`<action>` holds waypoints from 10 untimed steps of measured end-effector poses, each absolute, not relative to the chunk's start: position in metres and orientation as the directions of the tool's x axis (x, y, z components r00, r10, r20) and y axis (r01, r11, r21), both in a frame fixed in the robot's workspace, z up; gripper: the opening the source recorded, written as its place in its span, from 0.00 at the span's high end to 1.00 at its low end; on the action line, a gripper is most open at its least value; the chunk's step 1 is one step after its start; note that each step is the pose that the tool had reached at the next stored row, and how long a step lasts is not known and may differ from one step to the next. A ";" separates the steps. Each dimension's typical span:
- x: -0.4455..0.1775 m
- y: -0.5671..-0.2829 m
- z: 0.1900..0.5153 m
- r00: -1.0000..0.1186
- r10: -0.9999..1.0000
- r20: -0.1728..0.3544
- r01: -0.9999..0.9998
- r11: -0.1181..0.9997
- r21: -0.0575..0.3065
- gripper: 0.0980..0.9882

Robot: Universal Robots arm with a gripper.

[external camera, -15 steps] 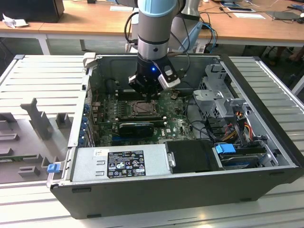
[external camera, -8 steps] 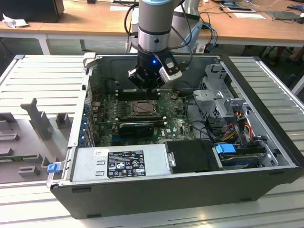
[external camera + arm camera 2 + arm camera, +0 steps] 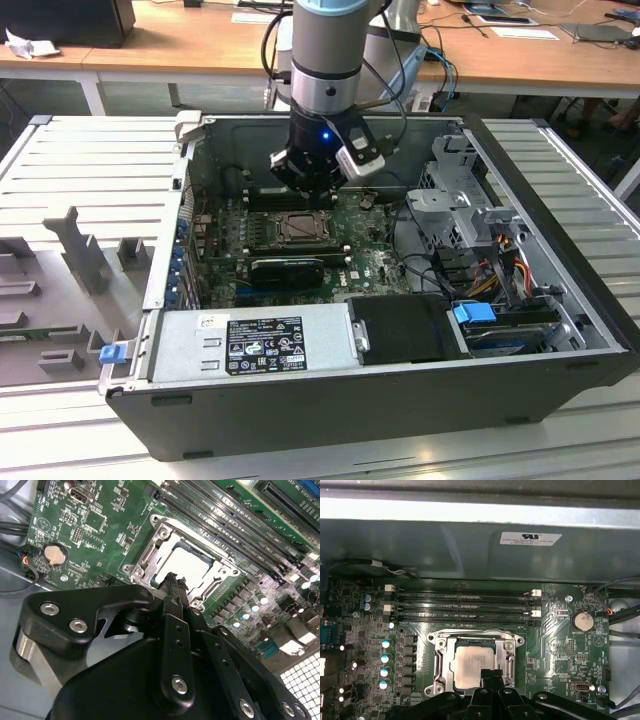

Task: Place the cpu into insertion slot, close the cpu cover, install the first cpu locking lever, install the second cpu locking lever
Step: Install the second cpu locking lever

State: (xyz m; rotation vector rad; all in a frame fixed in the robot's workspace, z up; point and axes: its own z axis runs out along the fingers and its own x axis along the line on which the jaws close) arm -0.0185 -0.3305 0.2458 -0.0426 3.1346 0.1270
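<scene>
I see the cpu (image 3: 470, 665) seated in the insertion slot (image 3: 440, 672), with the cpu cover (image 3: 512, 652) down around it. My pincer (image 3: 491, 676) hovers just above the cpu's edge at about 1 o'clock, fingers (image 3: 172, 587) pressed together, gripping nothing.
</scene>
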 end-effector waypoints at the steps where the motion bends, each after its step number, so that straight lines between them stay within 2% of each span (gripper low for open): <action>1: -0.019 -0.331 0.246 -1.000 -0.027 -0.005 -0.027 0.996 0.081 0.99; 10: -0.019 -0.342 0.244 -1.000 -0.027 -0.003 -0.027 0.996 0.082 0.99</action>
